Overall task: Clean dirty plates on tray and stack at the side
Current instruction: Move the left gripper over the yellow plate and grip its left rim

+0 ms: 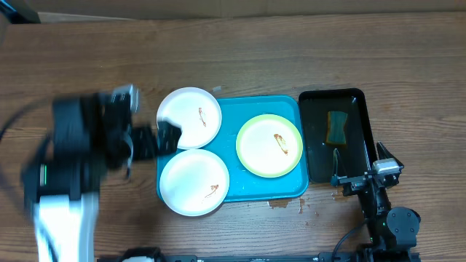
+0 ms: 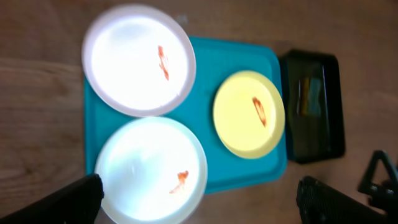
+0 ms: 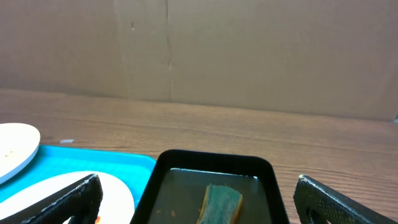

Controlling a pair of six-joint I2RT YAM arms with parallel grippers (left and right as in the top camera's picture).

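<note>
Left arm [image 1: 76,142] motion-blurred overhead; near white plate [image 2: 149,171] cropped at left-wrist view's edge.

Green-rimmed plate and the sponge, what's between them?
Overhead view: between the green-rimmed plate and the sponge lie only the rim of the turquoise tray and the wall of the black tray.

Black left arm [image 1: 91,138], white lower link [image 1: 62,218]

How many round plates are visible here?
3: one white round plate overhanging the far-left corner of the turquoise plastic tray, a second white plate near-left, a yellow-green-rimmed plate right. None seems hidden.
</note>
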